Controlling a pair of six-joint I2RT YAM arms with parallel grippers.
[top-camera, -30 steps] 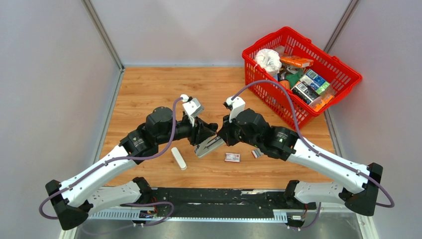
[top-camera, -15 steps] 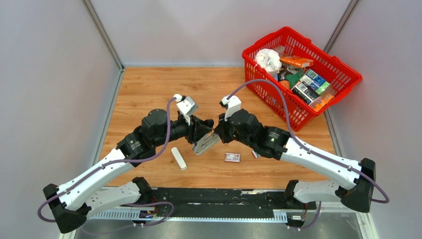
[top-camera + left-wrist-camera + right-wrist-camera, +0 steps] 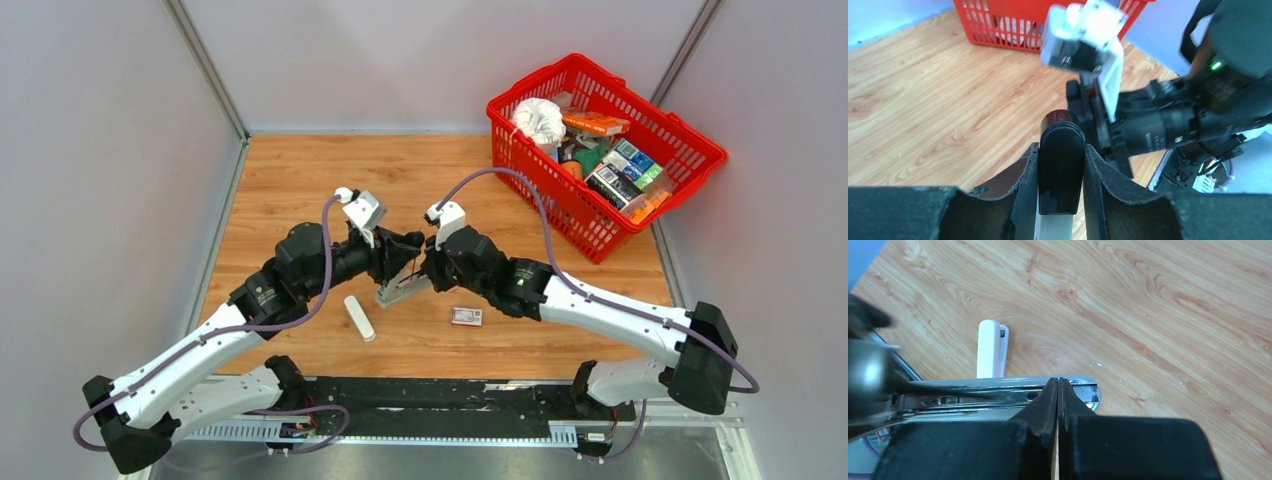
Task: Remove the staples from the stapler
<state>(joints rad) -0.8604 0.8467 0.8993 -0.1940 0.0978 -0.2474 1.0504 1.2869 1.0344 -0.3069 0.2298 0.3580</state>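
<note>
The stapler (image 3: 398, 293) hangs above the table at mid-front, opened, its shiny silver magazine (image 3: 998, 395) lying level. My left gripper (image 3: 396, 266) is shut on the stapler's black end (image 3: 1062, 165), one pad on each side. From the right, my right gripper (image 3: 421, 272) is shut with nothing between its fingers. Its tips (image 3: 1058, 382) rest against the top of the magazine near its rounded front end (image 3: 1087, 390). I cannot make out the staples; the magazine channel is partly hidden behind my right fingers.
A white oblong part (image 3: 358, 317) lies on the wood below the stapler, also in the right wrist view (image 3: 990, 347). A small red-and-white box (image 3: 466, 316) lies to its right. A red basket (image 3: 690, 145) full of items stands at the back right.
Both arms have shifted left and slightly away from the near edge, carrying the stapler with them. Both grips are unchanged.
</note>
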